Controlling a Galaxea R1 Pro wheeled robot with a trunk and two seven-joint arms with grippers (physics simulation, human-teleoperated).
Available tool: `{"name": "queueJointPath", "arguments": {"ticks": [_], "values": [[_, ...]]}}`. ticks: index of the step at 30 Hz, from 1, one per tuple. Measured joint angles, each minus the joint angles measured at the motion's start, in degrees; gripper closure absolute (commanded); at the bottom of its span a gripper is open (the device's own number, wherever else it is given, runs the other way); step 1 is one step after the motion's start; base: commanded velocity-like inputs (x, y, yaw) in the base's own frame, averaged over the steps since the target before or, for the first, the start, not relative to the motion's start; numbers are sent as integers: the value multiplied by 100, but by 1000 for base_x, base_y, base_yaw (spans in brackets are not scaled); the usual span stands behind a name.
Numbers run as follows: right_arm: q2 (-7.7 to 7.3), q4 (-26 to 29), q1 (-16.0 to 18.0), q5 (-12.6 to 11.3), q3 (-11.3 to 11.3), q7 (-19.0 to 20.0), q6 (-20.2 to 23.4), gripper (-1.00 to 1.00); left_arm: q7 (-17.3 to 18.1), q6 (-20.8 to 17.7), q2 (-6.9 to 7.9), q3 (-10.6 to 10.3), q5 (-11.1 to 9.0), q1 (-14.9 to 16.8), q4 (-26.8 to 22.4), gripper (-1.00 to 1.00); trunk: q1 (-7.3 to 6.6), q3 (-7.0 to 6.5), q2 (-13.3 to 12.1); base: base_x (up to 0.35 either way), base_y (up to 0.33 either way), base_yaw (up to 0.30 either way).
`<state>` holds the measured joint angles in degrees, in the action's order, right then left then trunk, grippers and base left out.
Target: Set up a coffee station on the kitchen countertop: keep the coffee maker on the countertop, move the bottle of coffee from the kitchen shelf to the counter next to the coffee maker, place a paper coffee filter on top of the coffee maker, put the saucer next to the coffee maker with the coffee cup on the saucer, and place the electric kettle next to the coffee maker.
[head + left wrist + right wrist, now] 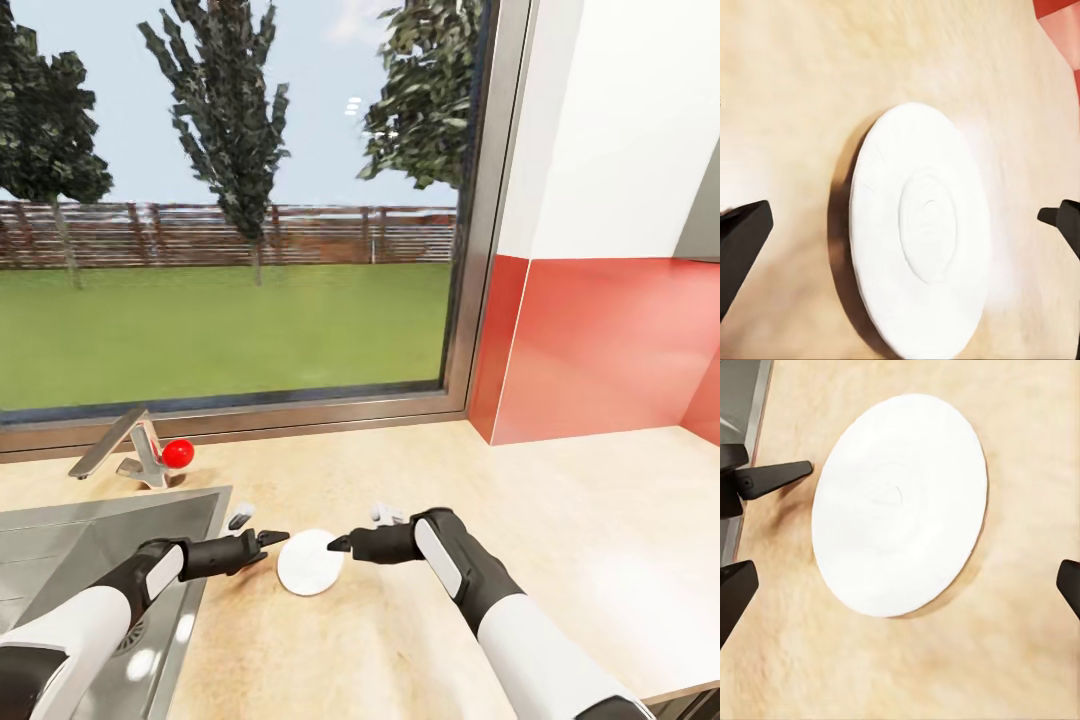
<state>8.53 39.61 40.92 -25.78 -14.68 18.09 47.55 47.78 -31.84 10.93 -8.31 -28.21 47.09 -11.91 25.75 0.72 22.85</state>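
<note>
Here, from the head, the saucer (310, 562) lies flat on the counter (560, 560) between left gripper (262, 529) and right gripper (352, 530). Both wrist views show jaws spread wide, empty. Likely saucer-placing step; next needs one gripper closing on its rim.

White forearms; black wrists; each hand (258, 527) (357, 529) has black tapered fingers.

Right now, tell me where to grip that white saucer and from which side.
Grip the thin rim. The saucer appears to lie flat on the countertop, so a finger likely has to slip under its edge. The right gripper could take the near side, pinching rim top and underside.
</note>
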Motion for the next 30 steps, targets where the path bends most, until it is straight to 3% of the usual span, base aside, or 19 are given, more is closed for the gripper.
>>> {"name": "queueJointPath", "arguments": {"ticks": [30], "values": [[53, -589, 1, -33, -14, 24, -17, -100, -98, -10, -53, 6, -47, -6, 20, -100, 0, 0, 0, 39, 0, 0]]}}
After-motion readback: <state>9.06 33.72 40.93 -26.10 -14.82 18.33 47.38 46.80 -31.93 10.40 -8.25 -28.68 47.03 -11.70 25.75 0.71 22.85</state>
